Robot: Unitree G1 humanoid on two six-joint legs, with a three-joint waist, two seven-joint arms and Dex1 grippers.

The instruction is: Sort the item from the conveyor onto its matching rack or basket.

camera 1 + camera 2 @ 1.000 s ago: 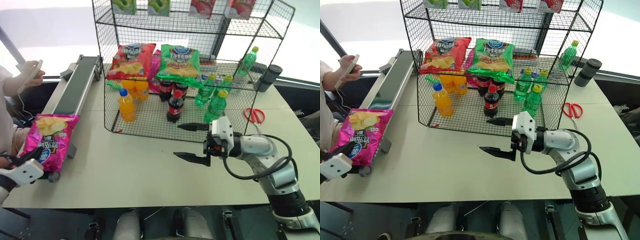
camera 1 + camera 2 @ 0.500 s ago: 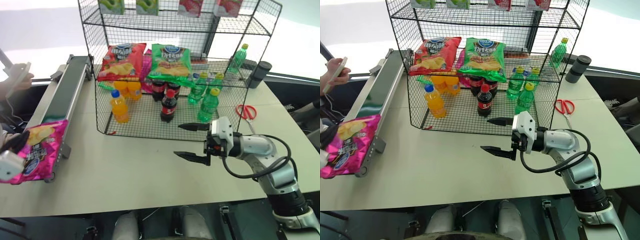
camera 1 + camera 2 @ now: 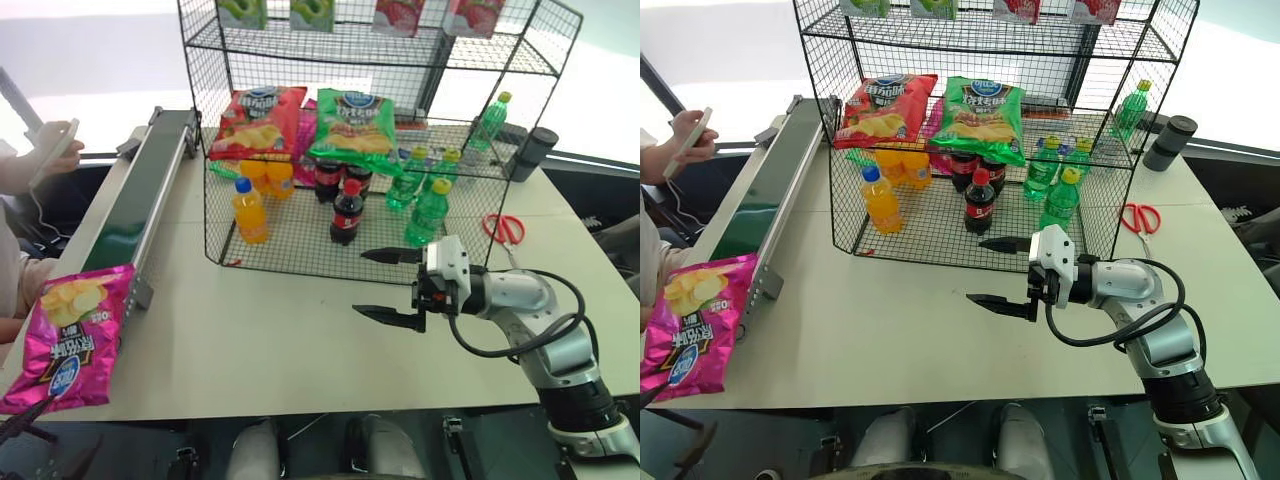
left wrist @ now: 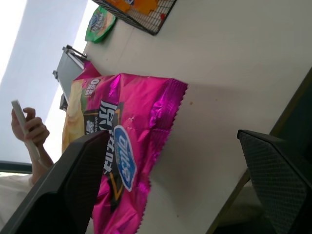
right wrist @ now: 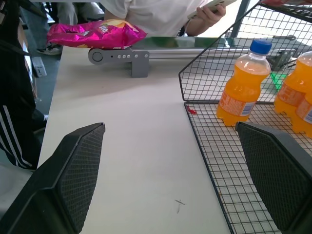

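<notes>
The item, a shiny magenta-pink crisp bag (image 3: pixel 68 335), lies above the table's front left corner, on the near end of the conveyor (image 3: pixel 140 200). My left gripper (image 4: pixel 173 141) is open. It sits back from the bag's lower end, and one black fingertip (image 3: pixel 25 420) shows below the bag. Nothing is between its fingers. My right gripper (image 3: pixel 362 283) hovers open and empty over the table, in front of the black wire rack (image 3: pixel 197 75).
The rack's middle shelf carries a red crisp bag (image 3: pixel 258 118) and a green one (image 3: pixel 358 125), with drink bottles below. Red scissors (image 3: pixel 505 228) and a black cylinder (image 3: pixel 533 152) lie at the right. A person's hand (image 3: pixel 50 150) holds a device beside the conveyor.
My left gripper has opened, let go of the pink bag and drawn back toward me. The bag now rests on the conveyor's near end. The right arm has kept still.
</notes>
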